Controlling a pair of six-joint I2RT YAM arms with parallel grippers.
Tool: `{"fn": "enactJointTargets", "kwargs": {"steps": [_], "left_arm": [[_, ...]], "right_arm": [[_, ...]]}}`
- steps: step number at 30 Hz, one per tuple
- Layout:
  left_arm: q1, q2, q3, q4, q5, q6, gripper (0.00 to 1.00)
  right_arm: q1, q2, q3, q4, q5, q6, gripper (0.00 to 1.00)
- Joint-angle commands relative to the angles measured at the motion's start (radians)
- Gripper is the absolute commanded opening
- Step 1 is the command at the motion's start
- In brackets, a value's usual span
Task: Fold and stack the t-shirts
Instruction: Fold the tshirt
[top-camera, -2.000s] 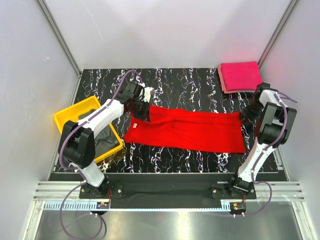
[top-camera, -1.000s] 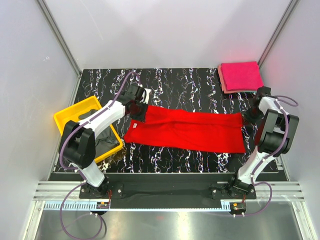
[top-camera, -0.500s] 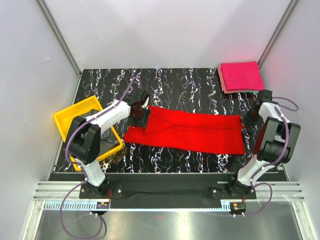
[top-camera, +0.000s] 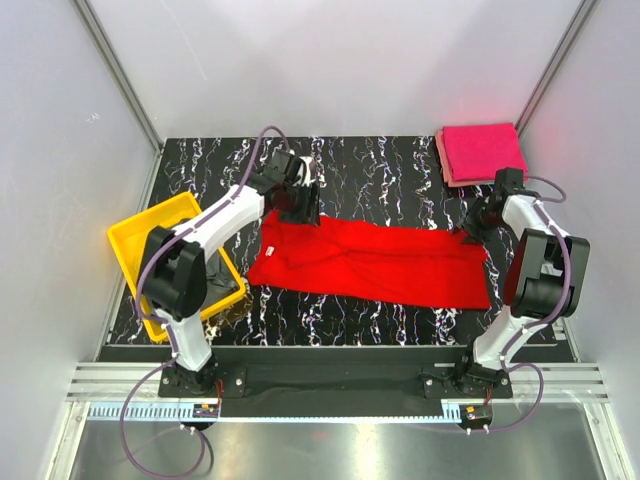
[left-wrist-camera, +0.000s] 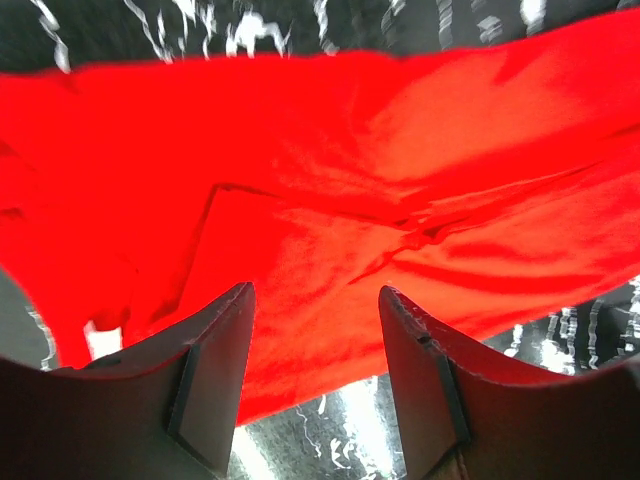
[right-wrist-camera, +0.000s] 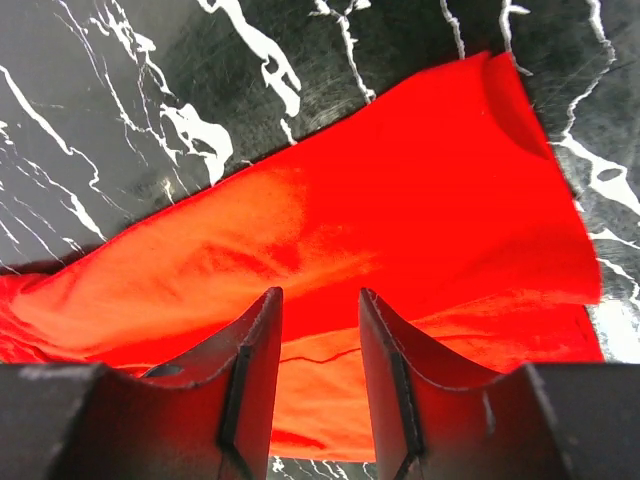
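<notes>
A bright red t-shirt (top-camera: 370, 262) lies folded into a long flat strip across the middle of the black marble table, with its white neck label (top-camera: 268, 250) at the left end. My left gripper (top-camera: 300, 200) hovers just beyond the shirt's far left corner. Its jaws stand open and empty over the red cloth (left-wrist-camera: 350, 180). My right gripper (top-camera: 478, 222) hangs over the shirt's far right corner, also open, with only red cloth (right-wrist-camera: 400, 200) below. A folded stack of magenta-pink t-shirts (top-camera: 482, 153) sits at the far right corner.
A yellow tray (top-camera: 150, 235) stands at the table's left edge with a dark grey shirt (top-camera: 218, 275) in it, partly hidden by the left arm. Grey walls close in the table on three sides.
Both grippers have opened and let go of the red t-shirt's ends. The left gripper has lifted toward the far side. The right has shifted left over the shirt's corner.
</notes>
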Motion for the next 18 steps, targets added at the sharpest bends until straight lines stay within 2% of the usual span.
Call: {"fn": "enactJointTargets", "kwargs": {"steps": [1, 4, 9, 10, 12, 18], "left_arm": [[0.001, 0.059, -0.001, -0.004, 0.006, -0.019, 0.57], [0.003, 0.067, -0.035, -0.021, -0.048, -0.034, 0.57], [0.003, 0.046, -0.090, -0.041, -0.160, -0.082, 0.58], [0.003, 0.037, -0.111, -0.044, -0.177, -0.085, 0.58], [0.004, 0.027, -0.130, -0.047, -0.249, -0.102, 0.58], [0.012, 0.029, -0.139, -0.070, -0.294, -0.136, 0.59]], "right_arm": [[0.002, 0.018, 0.036, -0.020, 0.043, -0.019, 0.43], [0.002, 0.021, 0.001, 0.010, 0.048, -0.016, 0.40], [0.007, 0.015, -0.050, 0.000, 0.086, -0.015, 0.18], [0.008, 0.009, -0.059, -0.004, 0.097, -0.013, 0.17], [0.010, -0.012, -0.090, -0.007, 0.144, 0.000, 0.14], [0.010, -0.003, -0.128, -0.031, 0.238, 0.037, 0.13]]}}
